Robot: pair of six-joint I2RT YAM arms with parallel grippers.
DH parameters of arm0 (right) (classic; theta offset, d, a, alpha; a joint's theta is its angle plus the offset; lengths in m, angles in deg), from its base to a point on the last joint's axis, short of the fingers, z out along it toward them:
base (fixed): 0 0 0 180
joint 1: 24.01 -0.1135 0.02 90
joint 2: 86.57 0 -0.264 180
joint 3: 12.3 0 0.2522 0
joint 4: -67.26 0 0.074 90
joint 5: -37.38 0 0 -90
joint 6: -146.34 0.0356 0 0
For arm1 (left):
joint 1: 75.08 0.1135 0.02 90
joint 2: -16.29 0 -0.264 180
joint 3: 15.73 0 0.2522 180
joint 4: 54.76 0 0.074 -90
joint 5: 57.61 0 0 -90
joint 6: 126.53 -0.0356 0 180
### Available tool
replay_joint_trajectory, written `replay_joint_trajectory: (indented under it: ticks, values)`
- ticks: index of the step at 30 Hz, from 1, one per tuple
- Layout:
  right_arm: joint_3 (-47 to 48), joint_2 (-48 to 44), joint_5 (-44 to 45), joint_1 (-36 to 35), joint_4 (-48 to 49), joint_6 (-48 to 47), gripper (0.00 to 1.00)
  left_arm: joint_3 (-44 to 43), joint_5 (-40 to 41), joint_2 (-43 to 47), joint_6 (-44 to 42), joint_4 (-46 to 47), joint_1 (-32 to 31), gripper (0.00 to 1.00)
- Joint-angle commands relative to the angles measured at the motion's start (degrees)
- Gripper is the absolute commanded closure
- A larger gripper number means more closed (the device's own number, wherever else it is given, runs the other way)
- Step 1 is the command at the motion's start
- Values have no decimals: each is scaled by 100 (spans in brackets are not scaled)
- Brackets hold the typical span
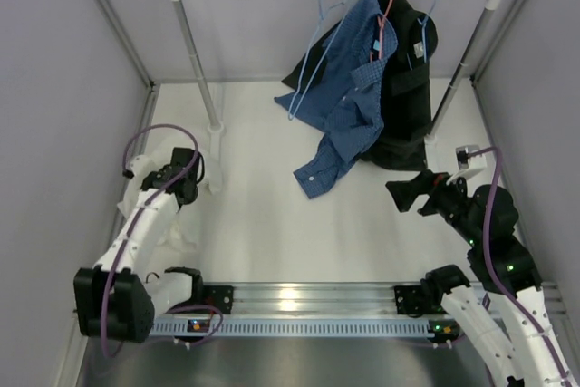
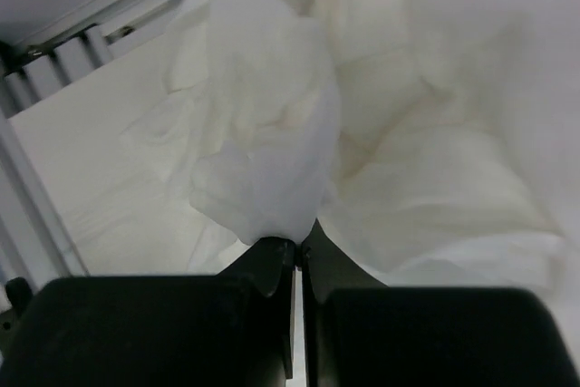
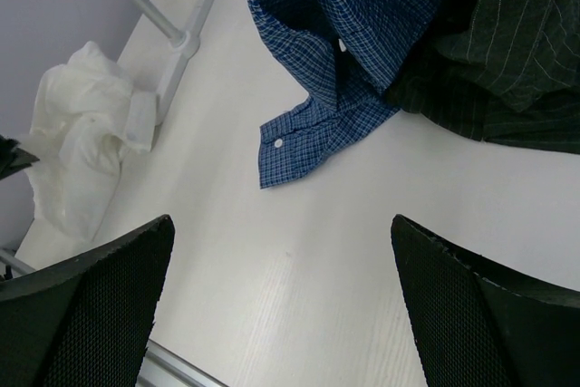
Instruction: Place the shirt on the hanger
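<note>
Left gripper (image 2: 299, 246) clamped on a fold of the white shirt (image 2: 272, 133). It looks soft, light and floppy. Right gripper (image 3: 281, 242) gapes empty; the collar is probably the better hold.

Right gripper (image 3: 281, 228) spread wide, one dark mesh-faced finger in each lower corner of my view, bare white table (image 3: 299, 296) between. Blue checked shirt (image 3: 353, 52) drops a buttoned cuff onto the table, upper centre; dark pinstriped garment (image 3: 507, 61) touches it on the right. Crumpled white garment (image 3: 77, 133) far left, against the rack's foot (image 3: 181, 52)
</note>
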Motion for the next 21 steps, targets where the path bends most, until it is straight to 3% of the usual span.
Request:
replay_joint_trajectory:
  ticks: [1, 5, 8, 9, 12, 13, 16, 21]
  values:
    - [160, 2, -90, 40, 373, -40, 1, -642, -1048, 1097, -1298, 573, -37, 100]
    - [387, 63, -125, 40, 373, -190, 1, -1283, -3213, 2284, -2931, 900, -55, 100]
    - [694, 134, 59, 40, 312, -383, 0, -2169, -4006, 3163, -3654, 971, -46, 100]
    - [783, 186, 129, 40, 268, -436, 1, -2860, -4121, 3383, -3779, 971, -46, 100]
    - [1257, 449, 411, 32, 49, -612, 1, -4058, -5226, 3245, -4105, 918, -46, 100]
    - [1380, 520, 446, 32, -4, -673, 1, -4810, -5613, 2966, -4088, 918, -46, 100]
    - [1750, 758, 394, 40, -101, -709, 0, -5825, -7020, 2202, -3606, 918, -37, 100]
    - [1856, 679, -168, 40, -110, -831, 1, -5707, -8872, 1522, -2822, 962, -28, 100]
